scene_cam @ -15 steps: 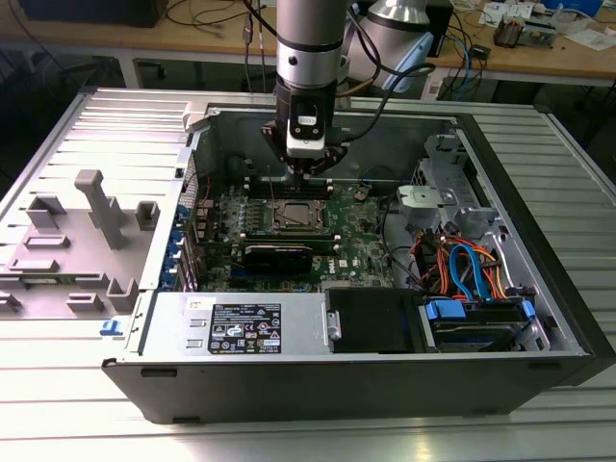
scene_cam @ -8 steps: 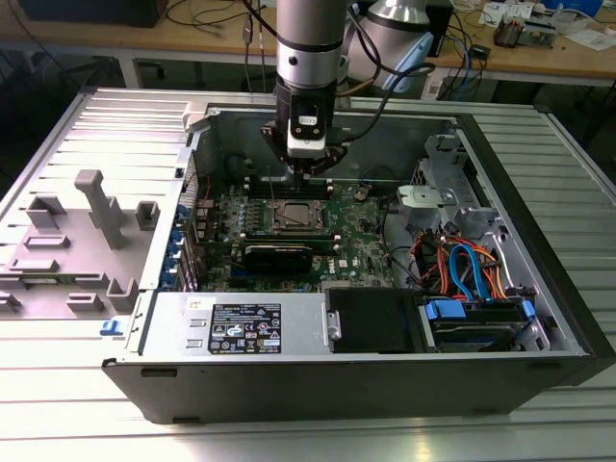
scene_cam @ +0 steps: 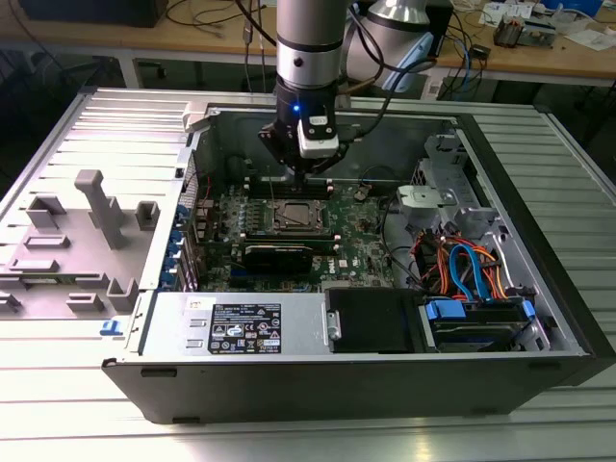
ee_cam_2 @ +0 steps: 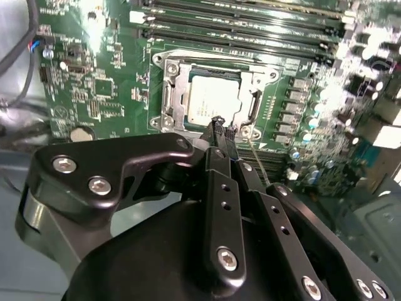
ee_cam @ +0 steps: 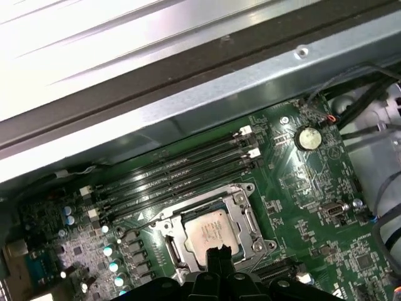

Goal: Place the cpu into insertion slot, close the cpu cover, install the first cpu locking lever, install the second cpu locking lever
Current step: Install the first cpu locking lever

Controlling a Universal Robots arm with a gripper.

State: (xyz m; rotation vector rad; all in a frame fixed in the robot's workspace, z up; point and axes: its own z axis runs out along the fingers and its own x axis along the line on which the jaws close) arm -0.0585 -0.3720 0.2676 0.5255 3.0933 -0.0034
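Note:
The cpu [ee_cam_2: 210, 100] lies flat in the insertion slot, its silver-grey top showing in both wrist views [ee_cam: 210, 233] and in the exterior view [scene_cam: 294, 214]. The cpu cover [ee_cam_2: 170, 100] is folded down around it as a metal frame [ee_cam: 243, 216]; the slot's contact field is hidden underneath. A thin lever rod [ee_cam_2: 260, 164] runs along one side of the socket, and in the first wrist view another rod [ee_cam: 145, 221] sticks out from the socket's corner. My gripper [ee_cam_2: 222, 125] hangs just above the socket's edge, fingertips [ee_cam: 213, 252] together and holding nothing.
Long black memory slots [ee_cam: 182, 169] run beside the socket. The green board sits deep in an open computer case [scene_cam: 520, 192] with metal walls. A black card [scene_cam: 279, 255], a power supply [scene_cam: 241, 322] and coloured cables [scene_cam: 462, 265] lie nearby. A grey fixture [scene_cam: 91, 207] stands at the exterior view's left.

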